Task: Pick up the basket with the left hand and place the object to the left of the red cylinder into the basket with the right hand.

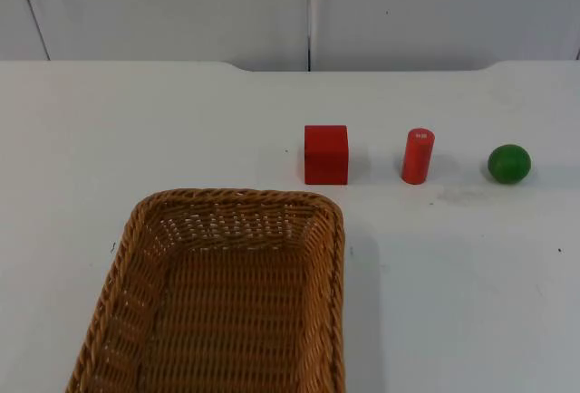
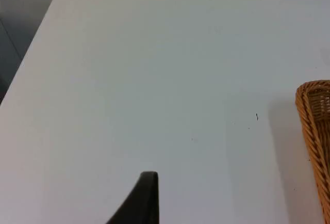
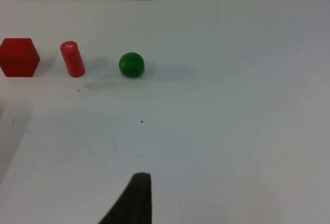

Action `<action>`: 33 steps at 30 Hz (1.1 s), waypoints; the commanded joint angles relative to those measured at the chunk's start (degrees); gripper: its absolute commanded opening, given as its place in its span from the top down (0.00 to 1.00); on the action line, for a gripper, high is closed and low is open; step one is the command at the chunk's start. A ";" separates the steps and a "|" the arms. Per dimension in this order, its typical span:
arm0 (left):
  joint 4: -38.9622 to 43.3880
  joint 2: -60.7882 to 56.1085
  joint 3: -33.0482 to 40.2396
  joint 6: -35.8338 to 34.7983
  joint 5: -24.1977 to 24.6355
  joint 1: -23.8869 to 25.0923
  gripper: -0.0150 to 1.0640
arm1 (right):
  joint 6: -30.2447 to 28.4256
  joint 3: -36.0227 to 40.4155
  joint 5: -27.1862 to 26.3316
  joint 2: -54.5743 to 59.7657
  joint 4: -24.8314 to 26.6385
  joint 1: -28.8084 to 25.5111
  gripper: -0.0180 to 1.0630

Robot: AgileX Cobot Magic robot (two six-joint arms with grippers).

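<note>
White table (image 1: 109, 121), grey wall behind; basket (image 1: 236, 302) sits unlifted.
Red cube (image 1: 326, 154) stands left of red cylinder (image 1: 418, 156) (green ball (image 1: 509, 164) beyond). Left gripper (image 2: 142, 198) and right gripper (image 3: 135, 198) hover; finger state cannot be told.

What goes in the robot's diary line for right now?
basket: on table, not lifted | red block: left of red cylinder | green ball: right of it | arms: waiting
</note>
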 commanded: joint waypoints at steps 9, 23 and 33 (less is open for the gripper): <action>-2.98 4.99 -1.93 -0.01 -1.80 -0.32 0.01 | -0.87 0.40 -0.33 -0.13 -0.30 -0.35 0.01; -5.35 9.31 -2.17 -0.01 -4.10 -0.32 0.01 | -0.87 0.40 -0.33 -0.13 -0.30 -0.35 0.01; -6.57 10.93 -2.17 -0.01 -5.44 -0.32 0.01 | -0.87 0.40 -0.33 -0.13 -0.30 -0.35 0.01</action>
